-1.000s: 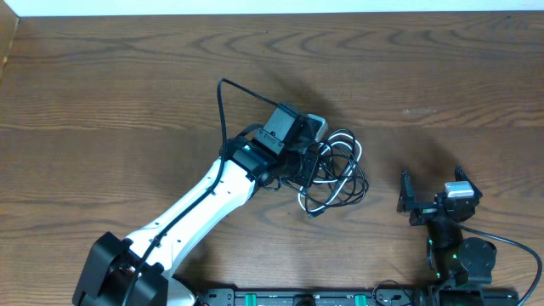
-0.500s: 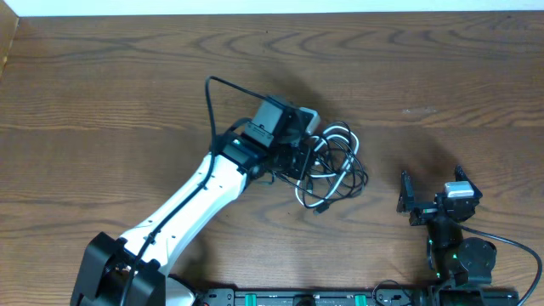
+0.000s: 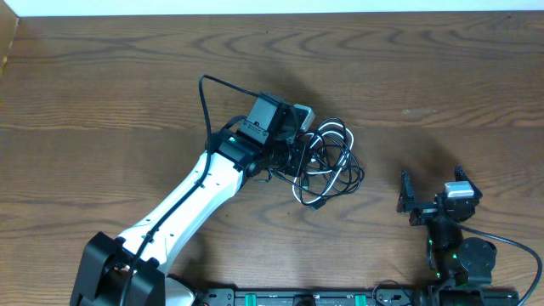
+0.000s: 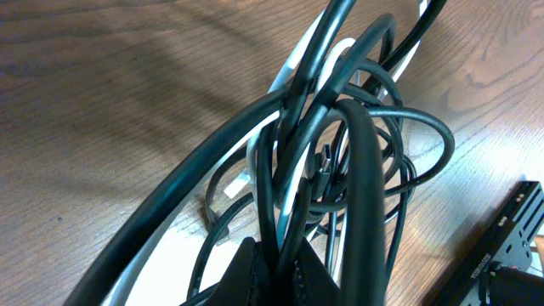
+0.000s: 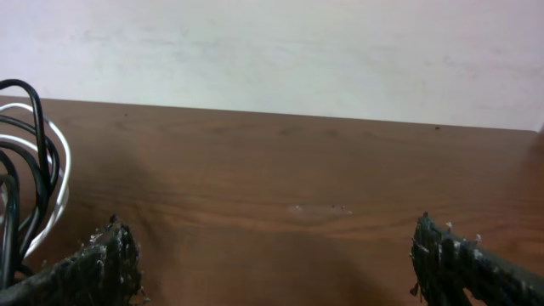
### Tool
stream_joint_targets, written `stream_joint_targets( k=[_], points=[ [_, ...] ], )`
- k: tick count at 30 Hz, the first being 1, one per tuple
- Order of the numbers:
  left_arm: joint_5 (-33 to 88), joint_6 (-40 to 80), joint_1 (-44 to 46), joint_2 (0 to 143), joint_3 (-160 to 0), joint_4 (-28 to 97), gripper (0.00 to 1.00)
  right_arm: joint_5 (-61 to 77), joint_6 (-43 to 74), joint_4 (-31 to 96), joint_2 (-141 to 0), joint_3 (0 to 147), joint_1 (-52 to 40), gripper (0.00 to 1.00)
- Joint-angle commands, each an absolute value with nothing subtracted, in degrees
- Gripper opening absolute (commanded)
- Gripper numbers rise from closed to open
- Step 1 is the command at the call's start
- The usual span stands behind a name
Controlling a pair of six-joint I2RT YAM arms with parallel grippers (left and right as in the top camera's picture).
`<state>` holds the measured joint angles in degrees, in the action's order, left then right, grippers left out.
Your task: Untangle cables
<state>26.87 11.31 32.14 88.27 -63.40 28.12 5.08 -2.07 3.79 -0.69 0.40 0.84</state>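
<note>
A tangled bundle of thin black cables and one white cable hangs from my left gripper over the table's middle. My left gripper is at the bundle's left side and is shut on black cable strands; the left wrist view shows the loops hanging close in front of the camera, with the white cord among them. My right gripper is open and empty at the table's front right, apart from the bundle. The bundle's edge shows at the far left of the right wrist view.
The wooden table runs to a pale wall at the back. The left arm's own thick black cable loops up behind its wrist. A black rail runs along the front edge.
My left gripper has moved left and slightly back, carrying the cable bundle with it. The right arm has not moved.
</note>
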Motion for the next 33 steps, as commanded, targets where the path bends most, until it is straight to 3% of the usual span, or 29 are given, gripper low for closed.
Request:
stream_joint_targets(
  k=[1, 20, 33],
  points=[
    [27.88, 13.04, 32.03, 86.78, -64.12, 27.97, 0.07, 4.62, -1.52, 4.03, -0.32, 0.32, 1.08, 0.99],
    [27.75, 15.29, 31.51, 86.70, -66.35, 28.95, 0.08, 4.62, -1.52, 4.03, -0.32, 0.32, 1.08, 0.99],
    [13.80, 15.29, 31.57, 86.80, -65.47, 39.48, 0.08, 4.62, -1.52, 4.03, -0.32, 0.32, 1.10, 0.99]
  ],
)
